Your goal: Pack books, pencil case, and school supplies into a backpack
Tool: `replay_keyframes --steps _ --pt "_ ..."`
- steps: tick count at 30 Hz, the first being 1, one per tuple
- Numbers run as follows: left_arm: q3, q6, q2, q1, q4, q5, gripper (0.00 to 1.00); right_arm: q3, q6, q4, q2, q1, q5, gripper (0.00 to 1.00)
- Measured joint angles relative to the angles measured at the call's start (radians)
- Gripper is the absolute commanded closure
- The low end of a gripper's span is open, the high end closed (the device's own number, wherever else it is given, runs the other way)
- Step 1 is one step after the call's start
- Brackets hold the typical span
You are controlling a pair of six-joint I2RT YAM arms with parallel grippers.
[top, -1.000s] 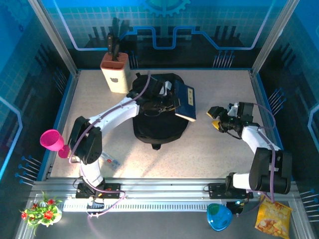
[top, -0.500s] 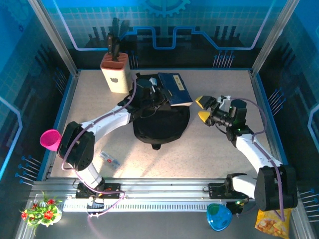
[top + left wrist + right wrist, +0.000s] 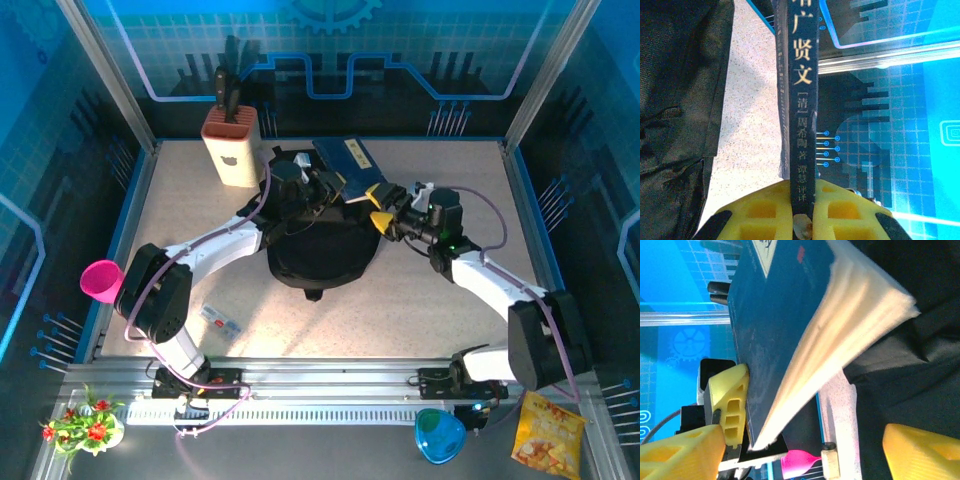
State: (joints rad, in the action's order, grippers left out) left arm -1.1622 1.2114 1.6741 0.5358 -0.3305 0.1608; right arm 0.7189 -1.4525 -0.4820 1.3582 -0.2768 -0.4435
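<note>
A dark blue book (image 3: 346, 160) is held up on edge over the back of the black backpack (image 3: 320, 245). My left gripper (image 3: 322, 186) is shut on the book. In the left wrist view its spine (image 3: 800, 100) runs up from between the yellow fingers (image 3: 752, 215), with the backpack (image 3: 675, 100) at left. My right gripper (image 3: 381, 207) is open at the book's right side. In the right wrist view the blue cover (image 3: 780, 315) and its cream page edges reach down between my right gripper's (image 3: 805, 455) spread fingers, above the backpack (image 3: 920, 340).
A cream knife block (image 3: 232, 145) stands at the back left. A pink cup (image 3: 103, 280) hangs at the left wall, and a small flat item (image 3: 222, 320) lies near the left arm's base. A blue bowl (image 3: 438, 435) and a snack bag (image 3: 548, 432) sit off the table's front.
The left gripper has swung the book up and toward the back. The right arm has reached left from the table's right side until its open fingers stand around the book's edge.
</note>
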Motion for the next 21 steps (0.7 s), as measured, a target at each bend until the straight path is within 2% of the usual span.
replay_keyframes --steps 4,6,15,21 --pt "0.0 0.014 0.0 0.0 -0.008 0.0 0.93 0.036 -0.037 -0.045 0.065 -0.019 0.019 0.28" --pt "0.0 0.019 0.0 0.0 -0.013 0.0 0.93 0.045 -0.058 -0.073 0.098 -0.024 0.026 0.35" --pt "0.0 0.021 0.0 0.0 -0.016 0.0 0.91 0.046 -0.137 -0.178 0.152 -0.039 0.076 0.47" --pt "0.0 0.021 0.0 0.0 -0.016 0.0 0.87 0.046 -0.151 -0.206 0.154 -0.039 0.1 0.69"
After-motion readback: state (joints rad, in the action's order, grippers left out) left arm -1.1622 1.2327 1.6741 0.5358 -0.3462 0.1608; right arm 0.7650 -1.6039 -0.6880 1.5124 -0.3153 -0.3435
